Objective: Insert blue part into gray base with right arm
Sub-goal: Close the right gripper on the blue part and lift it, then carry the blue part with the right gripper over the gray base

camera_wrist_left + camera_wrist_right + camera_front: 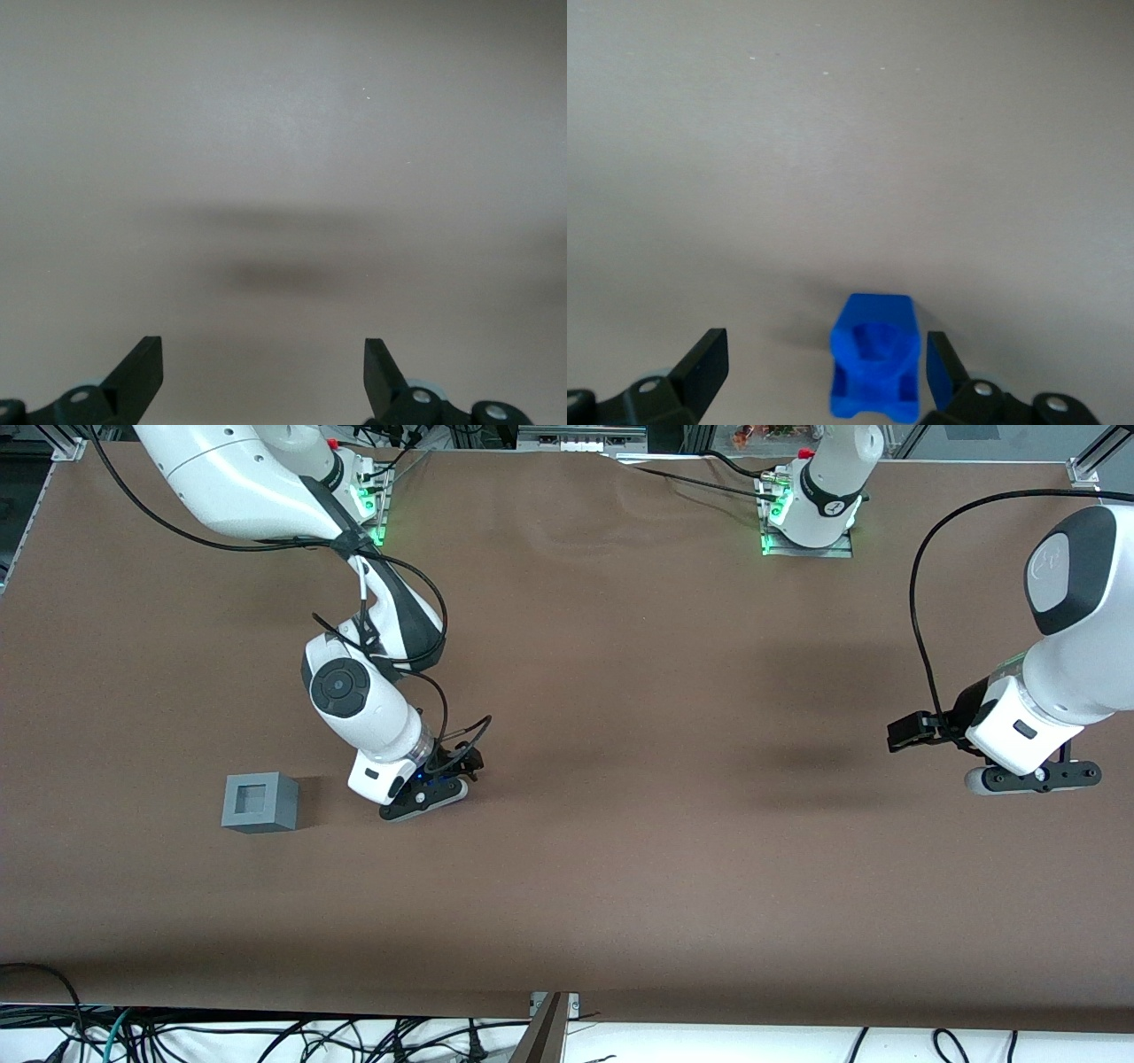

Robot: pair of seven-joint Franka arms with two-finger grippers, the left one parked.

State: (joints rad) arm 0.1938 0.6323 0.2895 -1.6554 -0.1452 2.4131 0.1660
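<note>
Tool point(819, 372) is held well above desk point(620, 868) w/ fingers apart above blue part point(873, 367); gray base point(260, 802) sits nearby.

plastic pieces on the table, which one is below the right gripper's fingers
The blue part: it sits below the open fingers of the right arm's gripper. The gray base stands apart on the table, beside the gripper.

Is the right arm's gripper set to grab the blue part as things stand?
Not yet: the gripper is open, but well above the table, with the blue part below its fingers.
</note>
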